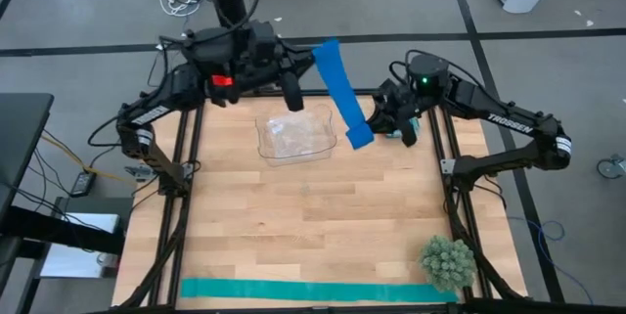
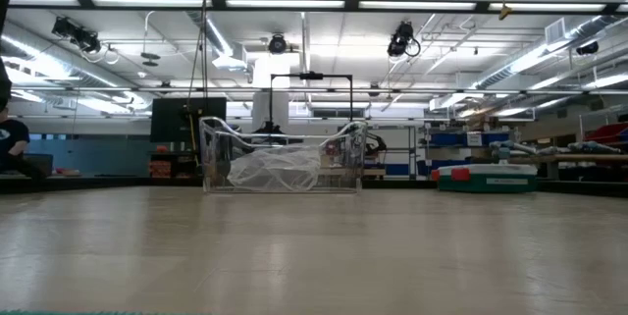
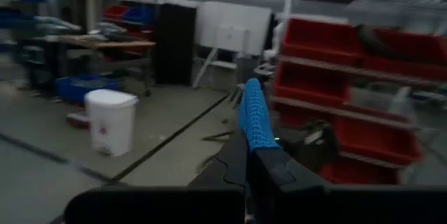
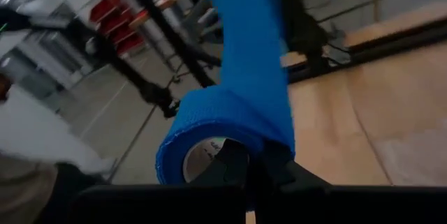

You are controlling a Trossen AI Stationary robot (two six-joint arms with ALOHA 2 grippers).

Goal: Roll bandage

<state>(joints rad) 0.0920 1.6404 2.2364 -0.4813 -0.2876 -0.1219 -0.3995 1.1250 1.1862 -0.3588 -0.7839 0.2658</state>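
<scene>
The royal-blue bandage (image 1: pixel 342 89) hangs in the air over the table's far edge as a straight strip. It ends in a small roll (image 1: pixel 361 137) at its nearer end. My left gripper (image 1: pixel 311 56) is shut on the strip's far end. My right gripper (image 1: pixel 377 123) is shut on the roll, which shows in the middle of the right wrist view (image 4: pixel 216 133). The left wrist view shows the strip edge-on (image 3: pixel 253 116), running away from the fingers. Neither gripper nor the bandage shows in the low view. My left gripper pinches the strip's free end (image 3: pixel 257 140) between its two fingers, coming level from the table's left. The strip runs straight and taut from the fingers toward the roll, clear of the table. My right gripper holds the roll at the rim of its hollow core (image 4: pixel 230 151), at one open end. One finger (image 4: pixel 234 165) seems to sit in the core and the other (image 4: pixel 276 165) outside the wound layers. The roll is lifted clear, and the strip leaves it toward my left gripper.
A clear plastic container (image 1: pixel 296 138) with crumpled film stands at the table's far middle, just below the strip; it also shows in the low view (image 2: pixel 285 163). A teal-green strip (image 1: pixel 313 291) lies along the near edge. A green spiky ball (image 1: pixel 448 263) sits at the near right corner.
</scene>
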